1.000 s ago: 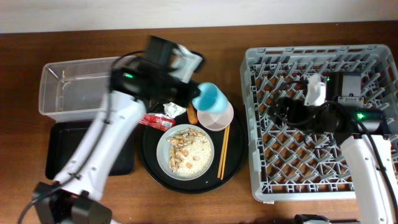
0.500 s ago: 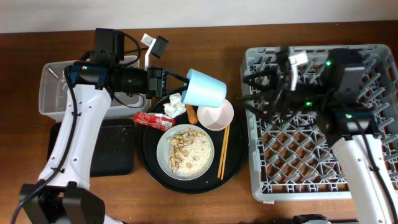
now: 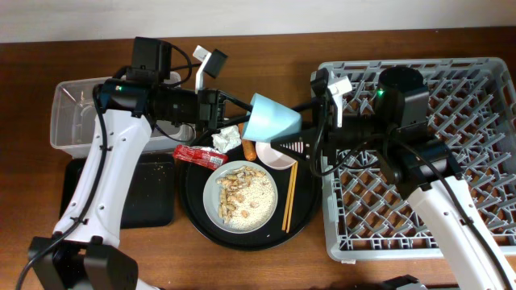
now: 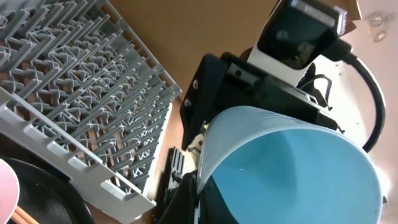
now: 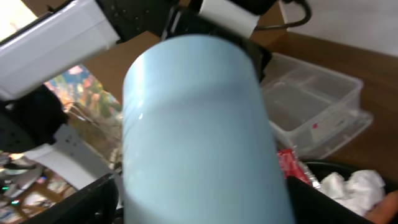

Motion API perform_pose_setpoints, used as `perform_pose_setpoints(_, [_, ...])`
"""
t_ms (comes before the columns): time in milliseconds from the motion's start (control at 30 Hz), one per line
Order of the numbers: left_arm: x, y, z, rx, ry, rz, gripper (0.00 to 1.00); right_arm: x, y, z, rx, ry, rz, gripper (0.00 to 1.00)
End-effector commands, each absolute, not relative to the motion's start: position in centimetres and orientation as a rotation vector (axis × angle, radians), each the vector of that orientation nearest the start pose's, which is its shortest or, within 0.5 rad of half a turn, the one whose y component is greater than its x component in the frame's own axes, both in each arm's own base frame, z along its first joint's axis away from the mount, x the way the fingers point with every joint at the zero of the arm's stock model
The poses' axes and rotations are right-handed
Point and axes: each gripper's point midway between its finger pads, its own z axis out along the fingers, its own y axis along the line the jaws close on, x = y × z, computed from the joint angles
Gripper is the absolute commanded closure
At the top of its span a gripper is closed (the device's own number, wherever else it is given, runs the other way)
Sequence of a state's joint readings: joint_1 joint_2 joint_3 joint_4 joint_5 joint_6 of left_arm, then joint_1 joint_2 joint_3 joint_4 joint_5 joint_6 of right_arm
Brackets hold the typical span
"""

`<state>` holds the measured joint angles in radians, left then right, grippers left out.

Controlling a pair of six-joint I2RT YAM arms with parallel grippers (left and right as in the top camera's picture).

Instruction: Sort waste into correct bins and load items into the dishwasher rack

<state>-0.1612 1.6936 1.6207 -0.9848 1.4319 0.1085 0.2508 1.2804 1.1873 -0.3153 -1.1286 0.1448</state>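
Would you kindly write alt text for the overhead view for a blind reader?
The left arm's fingers hold a light-blue cup sideways above a round black tray; the right arm's fingers, spread, reach around it from the grey rack.

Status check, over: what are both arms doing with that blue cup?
Left gripper shut on cup, held over bowl. Right gripper straddles cup, grip unclear. Rack not yet loaded; path looks open.

Overhead top-down, both wrist views close on cup [image 4: 292,168]
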Motion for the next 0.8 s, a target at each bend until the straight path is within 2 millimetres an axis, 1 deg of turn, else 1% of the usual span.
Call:
perform_pose_setpoints(0, [31.9, -22.5, 32.8, 0.755, 1.987, -1.802, 1.00, 28.4, 23.2, 34.9, -0.820, 1.779, 1.330, 0.32])
perform_pose_setpoints(33, [31.9, -22.5, 32.8, 0.755, 1.988, -1.801, 1.00, 28.3, 23.2, 35.0, -0.821, 1.777, 1.329, 0.33])
perform_pose_setpoints(67, [31.9, -22.5, 32.8, 0.755, 1.988, -1.801, 0.97, 28.3, 23.2, 35.1, -0.822, 1.775, 1.328, 0.34])
perform_pose_setpoints(133, [31.9, -22.5, 32.8, 0.754, 1.990, -1.799, 0.51, 28.2, 23.0, 35.3, -0.820, 1.770, 1.322, 0.36])
perform_pose_setpoints(167, [32.0, -22.5, 32.6, 0.752, 2.001, -1.783, 0.01, 28.2, 22.9, 35.3, -0.817, 1.772, 1.320, 0.36])
perform_pose_setpoints(233, [32.7, -22.2, 31.7, 0.739, 2.049, -1.705, 0.00, 28.3, 22.3, 35.2, -0.790, 1.794, 1.309, 0.36])
perform_pose_setpoints(333, [34.8, -20.4, 29.3, 0.666, 2.174, -1.497, 0.00, 29.9, 19.4, 32.7, -0.617, 1.961, 1.179, 0.36])
perform_pose_setpoints(367, [35.5, -19.7, 28.6, 0.640, 2.208, -1.430, 0.00, 30.6, 17.9, 31.3, -0.533, 2.041, 1.104, 0.36])
perform_pose_setpoints(400, [36.5, -18.5, 27.5, 0.602, 2.264, -1.321, 0.00, 31.4, 15.5, 29.2, -0.396, 2.164, 0.976, 0.36])
perform_pose_setpoints(433, [37.5, -17.1, 26.1, 0.556, 2.331, -1.196, 0.00, 31.7, 13.2, 27.5, -0.284, 2.255, 0.865, 0.36])
perform_pose_setpoints(467, [37.9, -16.1, 25.3, 0.523, 2.376, -1.123, 0.00, 31.5, 11.1, 26.2, -0.184, 2.333, 0.776, 0.39])
perform_pose_setpoints(500, [38.0, -15.6, 24.9, 0.506, 2.399, -1.093, 0.00, 31.2, 9.6, 25.5, -0.111, 2.383, 0.721, 0.41])
perform_pose_setpoints(567, [37.9, -15.1, 24.6, 0.484, 2.422, -1.078, 0.00, 29.8, 6.0, 24.5, 0.049, 2.485, 0.575, 0.41])
perform_pose_setpoints(600, [37.9, -15.0, 24.6, 0.478, 2.424, -1.078, 0.00, 28.7, 3.1, 24.0, 0.196, 2.550, 0.446, 0.41])
perform_pose_setpoints(633, [37.9, -14.9, 24.6, 0.477, 2.424, -1.078, 0.00, 27.7, 0.8, 23.6, 0.315, 2.595, 0.325, 0.38])
perform_pose_setpoints(667, [37.9, -14.9, 24.6, 0.477, 2.424, -1.078, 0.00, 27.1, -0.6, 23.4, 0.381, 2.615, 0.256, 0.32])
perform_pose_setpoints(767, [37.9, -14.9, 24.6, 0.478, 2.424, -1.076, 0.00, 23.6, -6.1, 22.2, 0.748, 2.661, -0.008, 0.32])
